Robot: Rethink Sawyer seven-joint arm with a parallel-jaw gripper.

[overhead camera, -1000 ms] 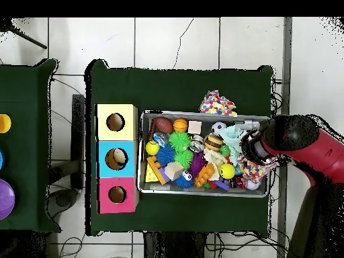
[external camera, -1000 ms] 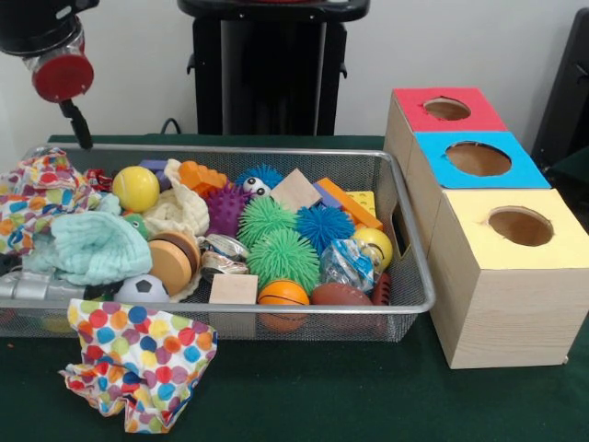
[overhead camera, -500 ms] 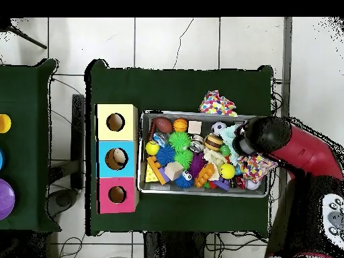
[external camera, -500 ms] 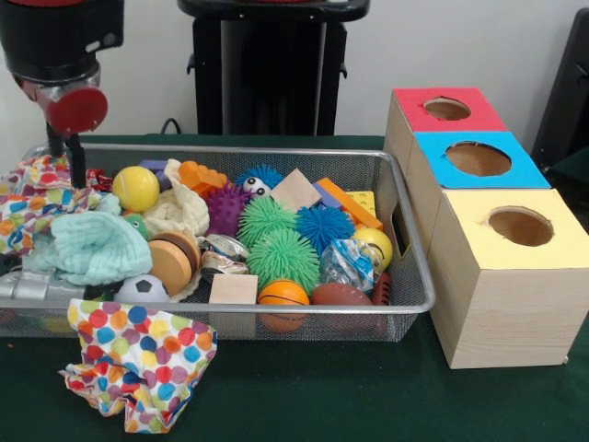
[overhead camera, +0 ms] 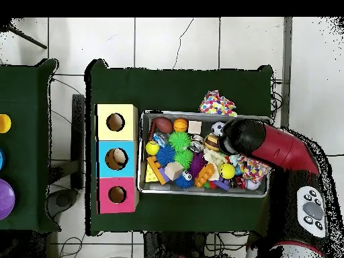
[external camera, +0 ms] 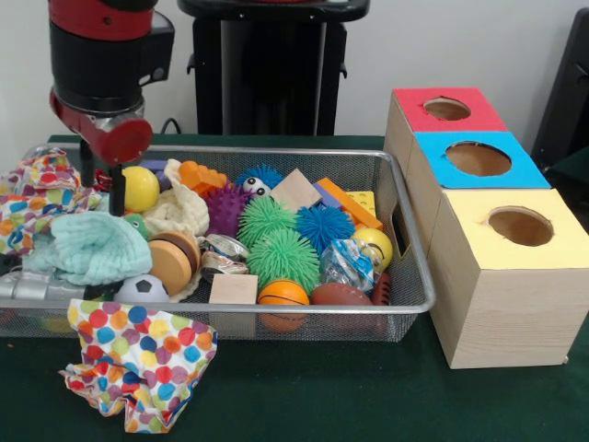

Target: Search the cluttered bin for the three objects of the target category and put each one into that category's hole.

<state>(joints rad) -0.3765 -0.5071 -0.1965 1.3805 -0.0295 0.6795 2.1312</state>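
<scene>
A wire bin [external camera: 276, 152] [overhead camera: 201, 113] holds a heap of toys: a yellow ball [external camera: 136, 188], green spiky balls [external camera: 281, 256], a blue spiky ball [external camera: 324, 224], a purple one [external camera: 225, 207], a small basketball [external camera: 282, 293], a football [external camera: 339, 295], a soccer ball [external camera: 141, 288], wooden blocks [external camera: 233, 289] and orange bricks [external camera: 201, 175]. My gripper [external camera: 101, 189] hangs open over the bin's left end, fingertips just beside the yellow ball and above a mint cloth [external camera: 97, 247], holding nothing. In the overhead view the arm's head [overhead camera: 240, 136] hides the gripper.
Three boxes with round holes stand beside the bin: red [external camera: 414, 115] [overhead camera: 104, 195], blue [external camera: 433, 147] [overhead camera: 104, 159], yellow [external camera: 469, 216] [overhead camera: 104, 122]. A polka-dot cloth [external camera: 138, 359] [overhead camera: 216, 103] lies outside the bin's front. A patterned cloth [external camera: 37, 198] drapes over the left rim.
The arm has swung in from the left edge and come lower, so the gripper now hangs inside the bin's left end beside the yellow ball. The toys have not moved.
</scene>
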